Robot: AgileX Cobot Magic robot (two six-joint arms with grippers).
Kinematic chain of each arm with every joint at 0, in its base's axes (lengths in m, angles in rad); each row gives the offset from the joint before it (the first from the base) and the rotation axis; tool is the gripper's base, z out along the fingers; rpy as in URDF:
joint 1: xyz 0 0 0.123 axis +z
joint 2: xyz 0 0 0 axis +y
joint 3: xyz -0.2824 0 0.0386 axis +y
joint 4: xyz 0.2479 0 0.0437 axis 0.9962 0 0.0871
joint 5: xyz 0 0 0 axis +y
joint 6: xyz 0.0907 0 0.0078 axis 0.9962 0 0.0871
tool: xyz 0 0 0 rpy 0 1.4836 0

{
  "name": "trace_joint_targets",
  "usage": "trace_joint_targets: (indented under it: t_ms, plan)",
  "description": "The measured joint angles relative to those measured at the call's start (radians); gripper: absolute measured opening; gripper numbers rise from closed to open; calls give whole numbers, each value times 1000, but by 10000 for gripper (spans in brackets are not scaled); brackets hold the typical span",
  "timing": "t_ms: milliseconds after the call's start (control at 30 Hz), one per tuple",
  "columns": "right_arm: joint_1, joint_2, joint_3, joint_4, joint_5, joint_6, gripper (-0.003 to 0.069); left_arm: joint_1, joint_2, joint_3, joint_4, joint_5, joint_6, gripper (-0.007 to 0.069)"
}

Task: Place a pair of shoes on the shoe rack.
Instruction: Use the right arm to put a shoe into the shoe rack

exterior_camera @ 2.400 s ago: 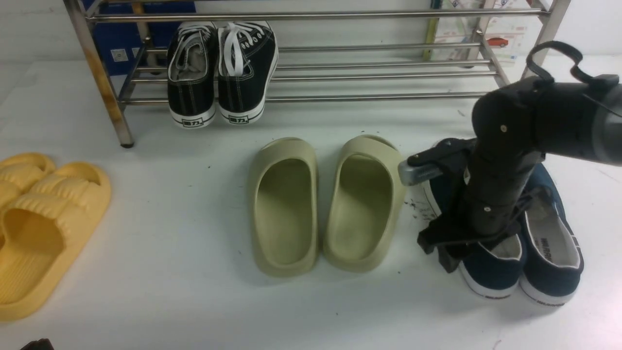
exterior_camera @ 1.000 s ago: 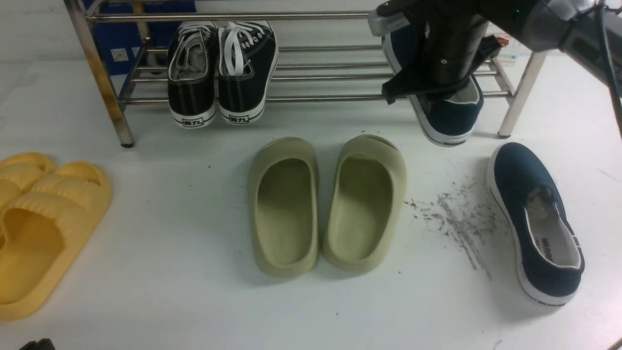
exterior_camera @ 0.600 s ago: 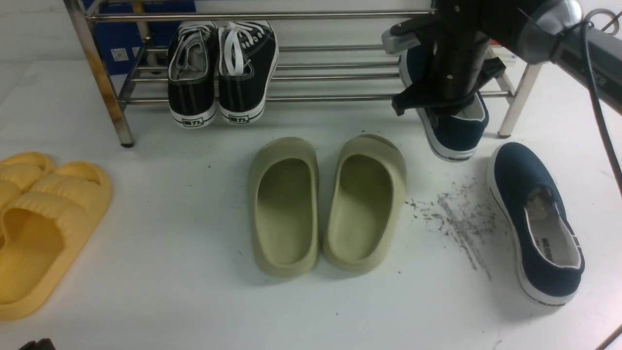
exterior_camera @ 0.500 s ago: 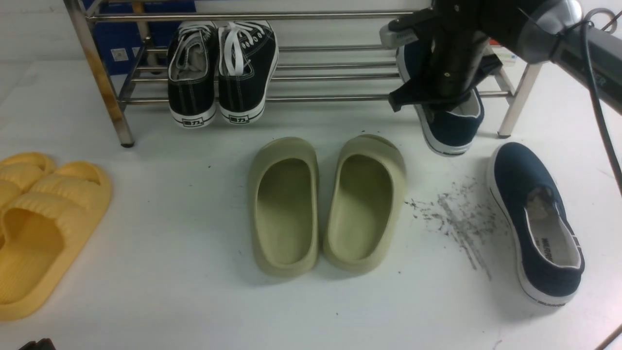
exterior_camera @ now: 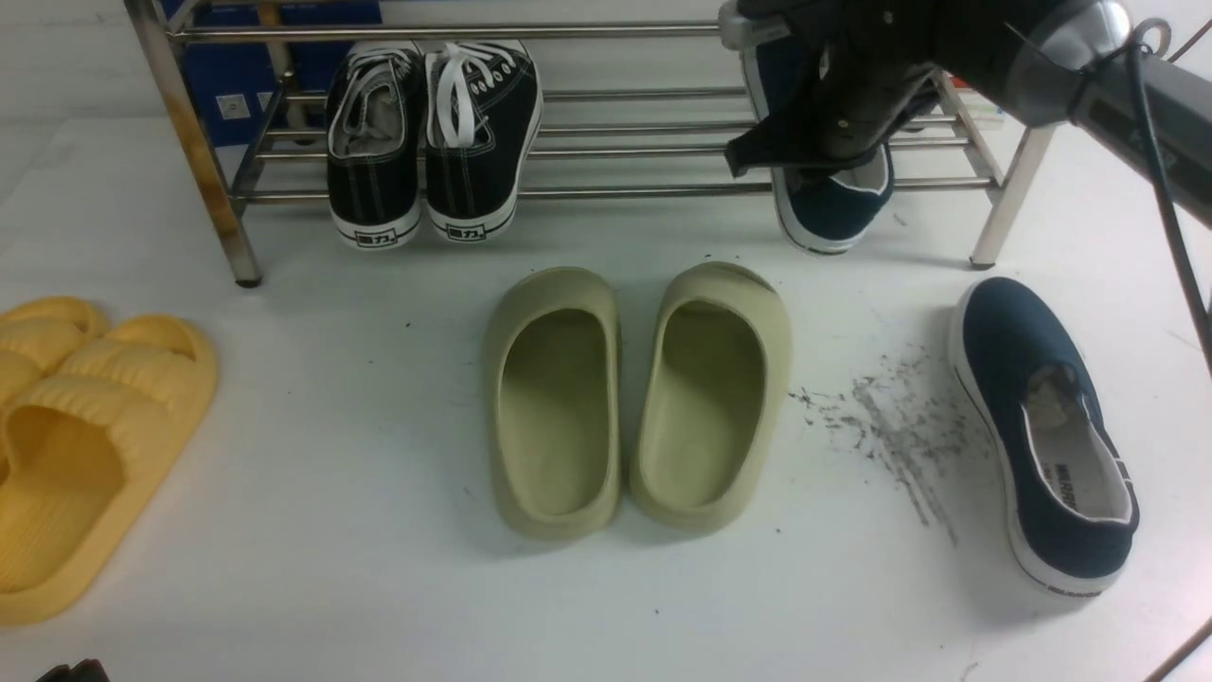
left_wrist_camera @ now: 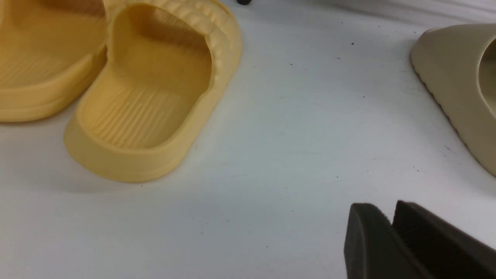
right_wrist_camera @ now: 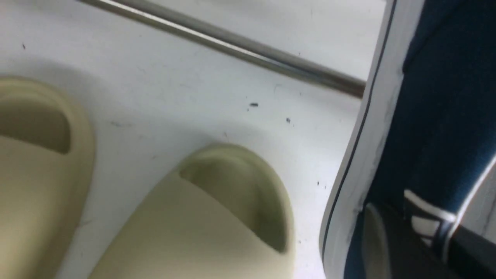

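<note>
From where I stand, the dark navy canvas slip-on with the white rubber sole is up at the low silvery metal-tube rack, toward the right end of its lower shelf. The right hand is pinching it by the side of its opening, the heel pointing out toward the robot. Its mate, the other navy slip-on, lies on the white desk, near the right edge, in front of the rack's right leg. The left hand is low at the desk's near left corner with its fingertips close together, nothing between them.

The step in hand, I'd judge, is seating this first shoe. To do it well, I'd keep the toe sliding in over the front bar, turn the shoe square with the black sneakers with white laces, and lower it until the sole bears on several bars before letting go. The heel juts out past the front bar, so a release too soon could let it tip back onto the desk. I'd also leave room beside it, toward the right leg, for the mate. Whether the sole already touches the bars, I can't tell.
</note>
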Motion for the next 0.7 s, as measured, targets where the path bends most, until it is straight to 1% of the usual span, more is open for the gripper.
trace_joint_targets:
  t_ms: [500, 633, 700]
  plan:
    - [-10, 41, 0, -66, -72, 1, 52, 0, 0, 0, 0, 0, 0, 120]
    - [-11, 42, 0, -72, -88, 1, 91, 0, 0, 0, 0, 0, 0, 127]
    - [-11, 42, 0, -73, -99, 4, 128, 0, 0, 0, 0, 0, 0, 128]
